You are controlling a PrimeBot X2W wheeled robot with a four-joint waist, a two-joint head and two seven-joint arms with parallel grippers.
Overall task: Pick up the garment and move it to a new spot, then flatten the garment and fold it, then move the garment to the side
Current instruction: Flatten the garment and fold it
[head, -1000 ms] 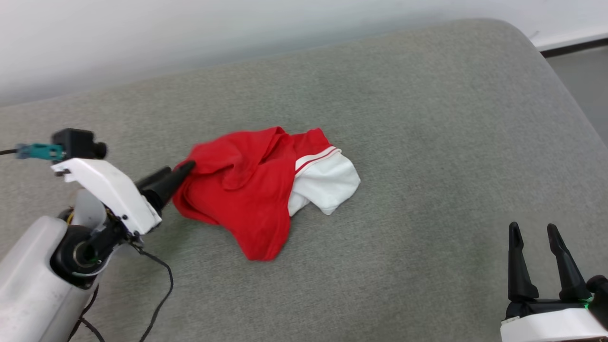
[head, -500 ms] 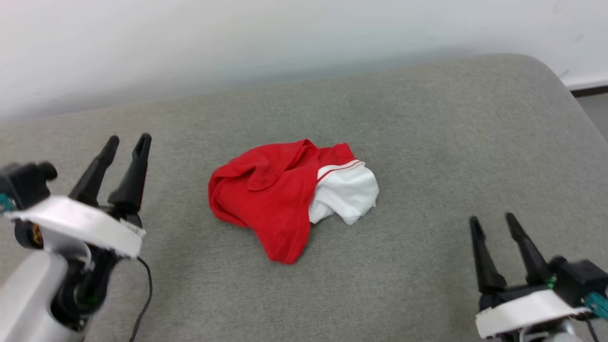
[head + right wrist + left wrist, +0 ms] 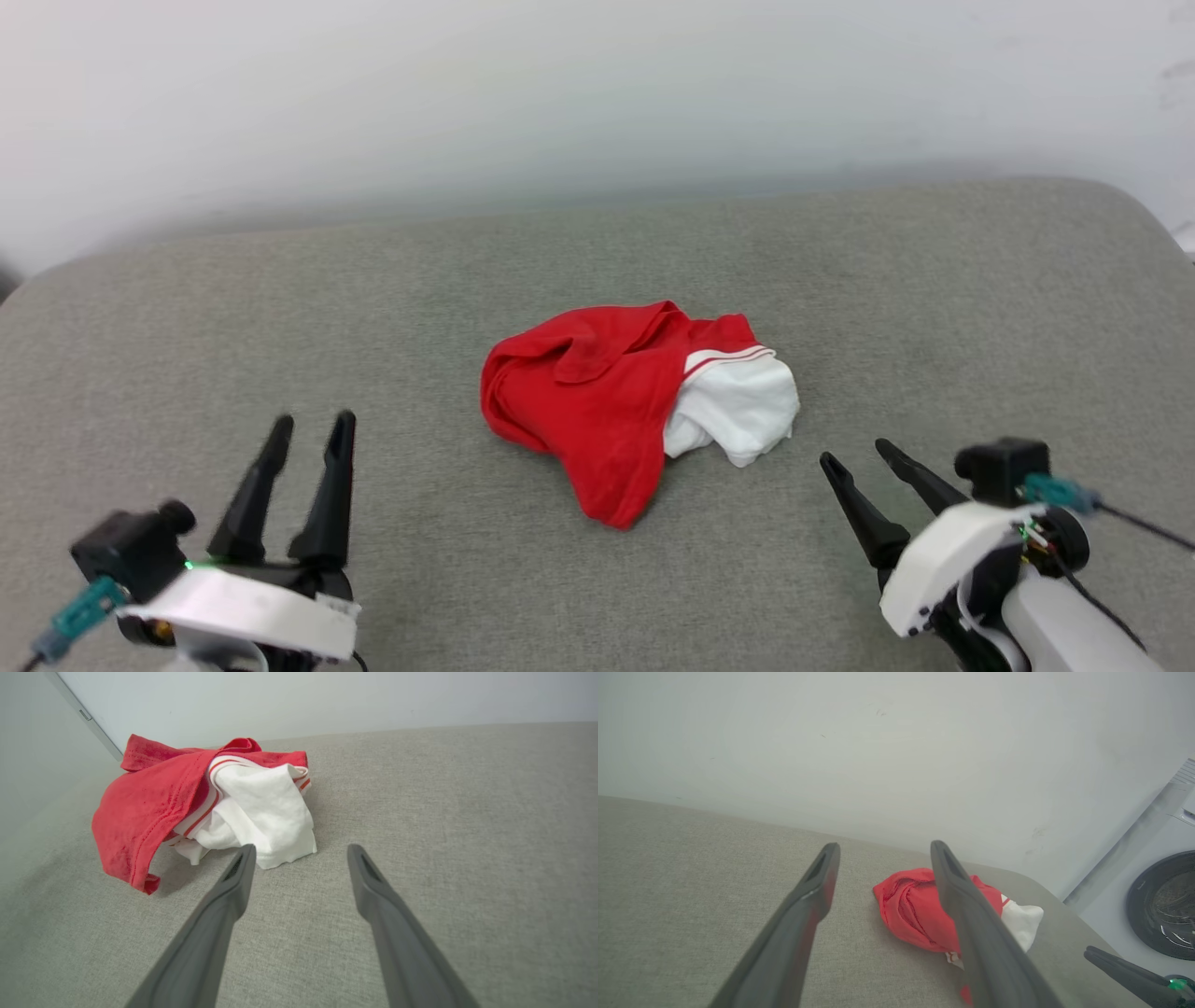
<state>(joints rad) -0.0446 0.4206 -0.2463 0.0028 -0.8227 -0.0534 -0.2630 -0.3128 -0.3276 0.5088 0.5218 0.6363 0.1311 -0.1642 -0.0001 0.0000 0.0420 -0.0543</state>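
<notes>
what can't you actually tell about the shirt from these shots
- Head view: the garment lies crumpled. Its own folds bury any print and hide whether front or back faces up.
- Left wrist view: a finger of the left tool covers the garment's middle.
- Left wrist view: the washing machine is cut off by the right edge.

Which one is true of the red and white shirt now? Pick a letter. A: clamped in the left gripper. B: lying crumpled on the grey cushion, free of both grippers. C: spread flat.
B: the garment lies bunched on the cushion, the left gripper and right gripper both open, apart from it.
</notes>
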